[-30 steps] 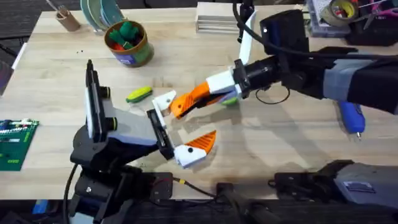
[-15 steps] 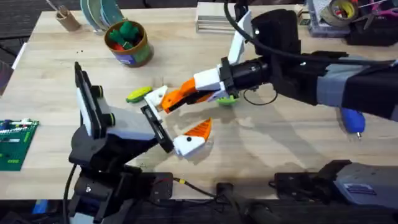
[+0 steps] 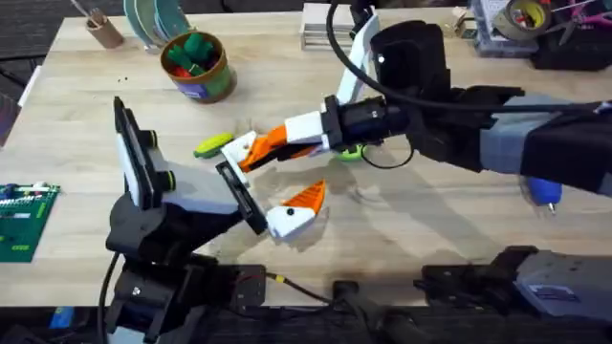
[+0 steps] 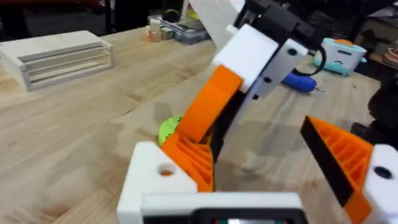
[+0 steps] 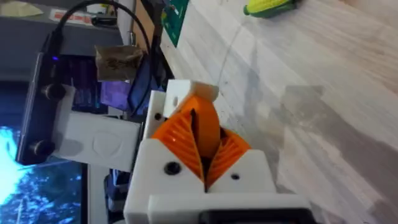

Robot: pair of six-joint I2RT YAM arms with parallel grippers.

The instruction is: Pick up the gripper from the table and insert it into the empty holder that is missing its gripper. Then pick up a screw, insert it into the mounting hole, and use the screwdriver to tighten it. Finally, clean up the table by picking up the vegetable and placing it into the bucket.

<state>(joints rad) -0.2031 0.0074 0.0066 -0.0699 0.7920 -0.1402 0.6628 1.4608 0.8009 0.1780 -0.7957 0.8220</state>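
Observation:
My right gripper reaches across the table, shut on the orange ribbed gripper. It holds that wedge against the inner face of the white holder, which is the far finger of my left gripper. The left gripper stands open; its near finger carries its own orange pad. The yellow-and-green vegetable lies just left of the holder. The golden bucket stands at the back left. The blue screwdriver lies far right, partly under my right arm. The screw is out of view.
A green ring disc lies under my right wrist. The bucket holds green and red toys. A brown cup with sticks, a wooden block stack and a tape roll line the back edge. A green circuit board lies at the left edge.
My right arm has moved left with the orange gripper, bringing it up to the white holder. The left arm shifted slightly left, then held still.

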